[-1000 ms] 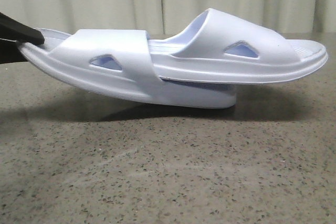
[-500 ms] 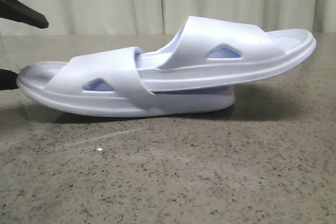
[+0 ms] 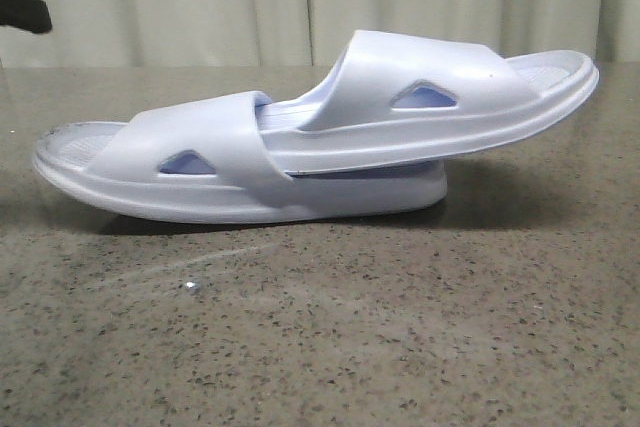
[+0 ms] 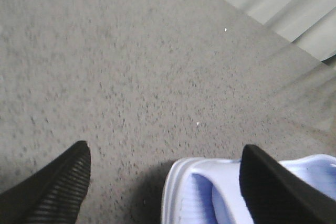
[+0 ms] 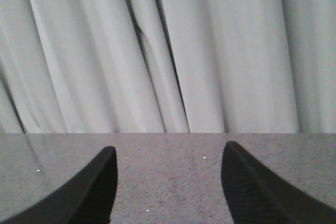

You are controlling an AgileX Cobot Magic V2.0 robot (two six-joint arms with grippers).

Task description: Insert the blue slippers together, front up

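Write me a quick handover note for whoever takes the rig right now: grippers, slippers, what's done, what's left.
Left gripper: open, holding nothing, beside one end of the lower slipper.
Right gripper: open, empty, facing the curtain, away from the pair.
Slippers: on the table; the upper slipper is pushed under the lower one's strap, both straps up, its far end tilted off the table.
Done: nested and released.
Left: probably just check the fit and park the arms.

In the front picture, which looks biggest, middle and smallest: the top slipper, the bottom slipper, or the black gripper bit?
1. The bottom slipper and the top slipper look about alike; they overlap, so I won't rank them.
2. The left gripper tip looks far smallest, mostly out of frame.
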